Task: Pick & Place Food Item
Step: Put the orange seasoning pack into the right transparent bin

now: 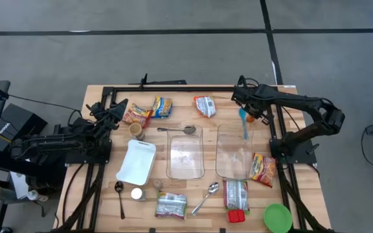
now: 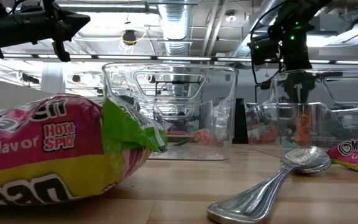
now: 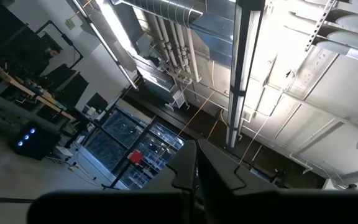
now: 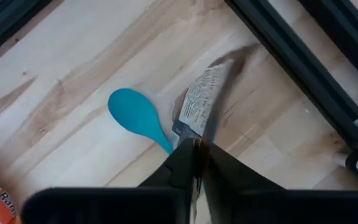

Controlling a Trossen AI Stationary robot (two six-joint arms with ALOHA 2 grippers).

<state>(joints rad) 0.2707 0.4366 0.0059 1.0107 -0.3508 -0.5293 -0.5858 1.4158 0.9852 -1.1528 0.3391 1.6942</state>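
While clamped on small packet (image 4: 199,107) edge, lift right hand (image 4: 194,146) slowly; avoid blue spoon (image 4: 137,116); left hand (image 3: 196,163) shut, empty, parked off counter (image 1: 303,188).

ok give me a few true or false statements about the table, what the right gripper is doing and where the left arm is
1. The right gripper is shut on a packet. True.
2. The blue spoon lies inside a clear container. False: its bowl rests on the bare wooden table, beside the packet.
3. The left gripper is shut and holds nothing. True; it is raised at the table's left side, aimed at the ceiling.
4. The white tray is piled with packets. False: it looks bare.
5. The green bowl sits near the table's front right corner. True.
6. Both clear containers are stacked. False: they stand side by side.
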